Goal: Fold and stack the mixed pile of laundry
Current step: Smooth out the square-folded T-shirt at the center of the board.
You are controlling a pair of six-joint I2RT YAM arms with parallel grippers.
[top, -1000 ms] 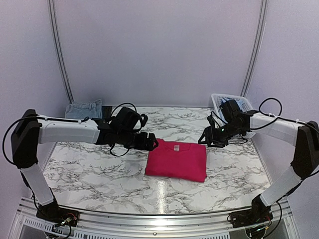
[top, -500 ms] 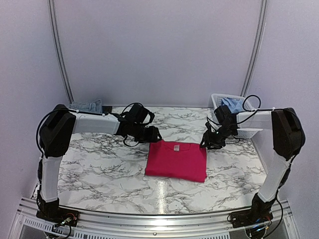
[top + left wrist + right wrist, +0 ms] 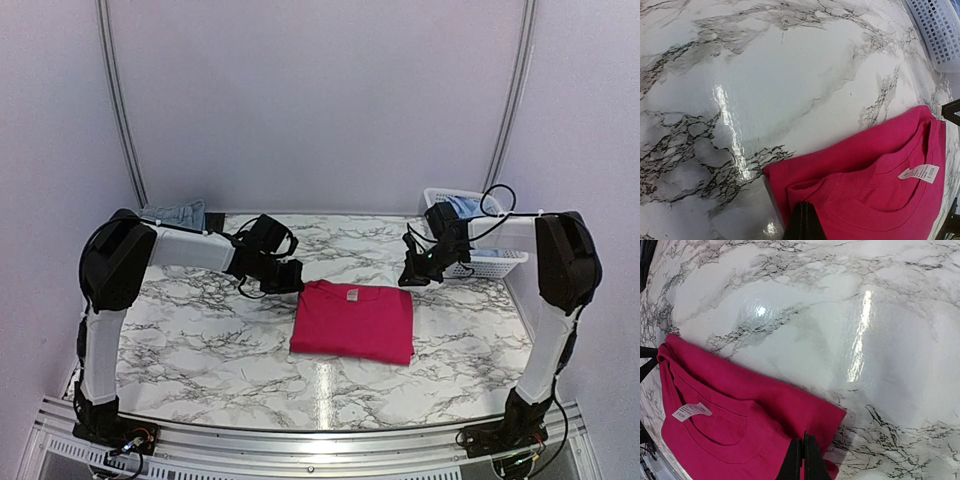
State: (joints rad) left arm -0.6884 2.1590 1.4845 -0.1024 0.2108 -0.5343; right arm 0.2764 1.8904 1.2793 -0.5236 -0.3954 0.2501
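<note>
left wrist: pink t-shirt (image 3: 875, 195) runs off frame.

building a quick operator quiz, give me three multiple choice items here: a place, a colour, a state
1. Where does the white basket stand? A far right B near left C centre
2. What colour is the folded T-shirt? A light blue B pink-red C green
3. The left gripper and right gripper are: A both open B one open C both shut
A: top view shows it far right. B: pink-red in every view. C: both wrist views show fingers pressed together.
</note>
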